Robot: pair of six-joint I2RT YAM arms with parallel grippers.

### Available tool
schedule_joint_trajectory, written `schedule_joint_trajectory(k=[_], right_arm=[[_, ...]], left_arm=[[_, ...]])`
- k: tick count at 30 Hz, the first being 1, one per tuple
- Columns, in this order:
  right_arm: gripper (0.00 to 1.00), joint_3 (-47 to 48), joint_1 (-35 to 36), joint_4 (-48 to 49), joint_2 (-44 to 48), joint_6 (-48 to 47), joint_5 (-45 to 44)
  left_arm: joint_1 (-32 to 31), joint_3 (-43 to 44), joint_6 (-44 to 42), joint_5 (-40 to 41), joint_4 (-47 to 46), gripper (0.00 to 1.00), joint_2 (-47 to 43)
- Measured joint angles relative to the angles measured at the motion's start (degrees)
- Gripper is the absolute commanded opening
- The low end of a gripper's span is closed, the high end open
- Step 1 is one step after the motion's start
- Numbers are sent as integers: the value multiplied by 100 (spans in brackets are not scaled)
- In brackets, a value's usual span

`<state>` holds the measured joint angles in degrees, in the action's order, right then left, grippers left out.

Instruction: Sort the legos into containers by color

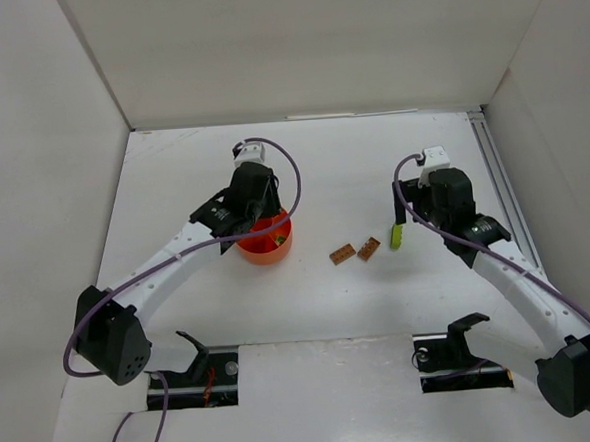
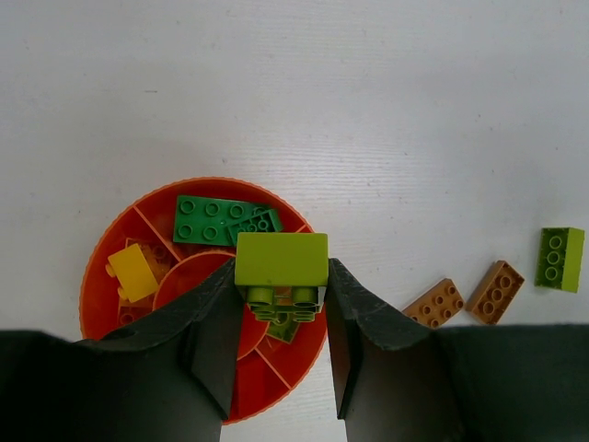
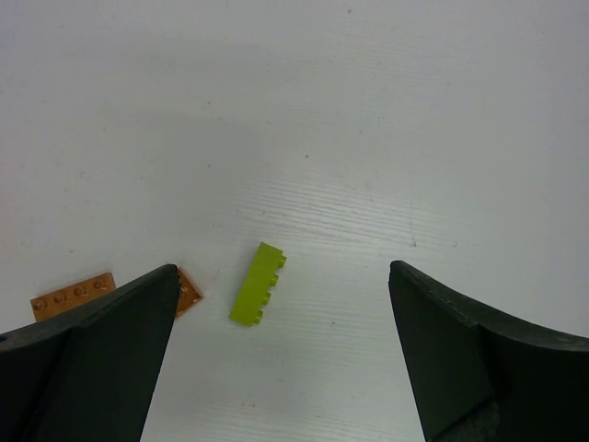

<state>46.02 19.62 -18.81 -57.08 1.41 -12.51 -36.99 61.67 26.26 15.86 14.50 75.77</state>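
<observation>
White table (image 1: 371,156), white walls (image 1: 294,41), possibly board.

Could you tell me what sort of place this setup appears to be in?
Probably a lab robot-testing booth rather than a home: plain white panels wall in a white table, two robot arms are bolted at its near edge, and a red bowl and loose legos lie on it.

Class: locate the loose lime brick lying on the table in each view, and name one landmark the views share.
Top external: loose lime brick, right of centre.
Left wrist: the brick, far right edge.
Right wrist: the brick, lower centre.
Shared landmark: nearest brown brick, just left of it.
</observation>
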Motion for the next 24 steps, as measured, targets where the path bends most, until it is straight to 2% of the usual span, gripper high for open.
schedule_joint_trajectory(k=[8, 24], right_arm=[[100, -7, -345, 136, -70, -72, 518], [100, -44, -352, 240, -70, -105, 1043]], left_arm=[[-127, -9, 273, 0, 372, 0, 66], [-531, -83, 546, 7, 603, 0, -55]])
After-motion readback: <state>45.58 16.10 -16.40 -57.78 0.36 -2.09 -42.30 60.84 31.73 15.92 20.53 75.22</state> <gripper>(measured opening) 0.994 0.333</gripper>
